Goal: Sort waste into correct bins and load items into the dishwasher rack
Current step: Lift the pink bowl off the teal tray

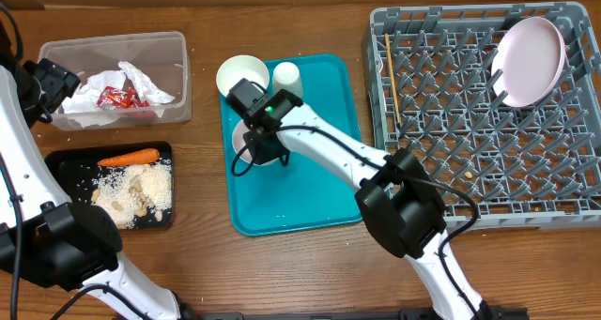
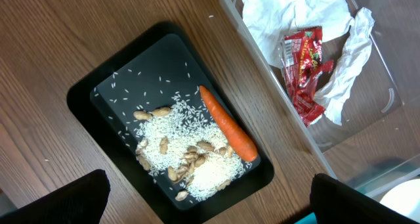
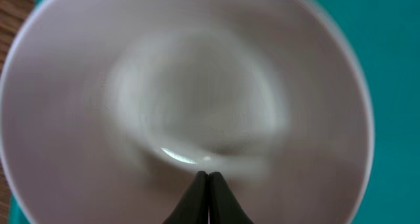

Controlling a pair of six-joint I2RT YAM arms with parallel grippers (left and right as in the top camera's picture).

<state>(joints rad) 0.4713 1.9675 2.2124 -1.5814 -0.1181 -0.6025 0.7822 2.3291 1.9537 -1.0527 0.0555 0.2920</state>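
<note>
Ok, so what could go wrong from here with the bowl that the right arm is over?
First, the right gripper is shut over the inside of the bowl; going lower like that, it would likely push or tip the bowl rather than catch its rim.
Second, the other bowl and the cup stand close by on the teal tray; a sideways drag could knock them.

Robot lab bench staged as kitchen cleanup: right arm based at 5 o'clock, left arm at 8, wood-grain table, dishwasher rack on the tabletop at 3 o'clock, teal tray centre.
</note>
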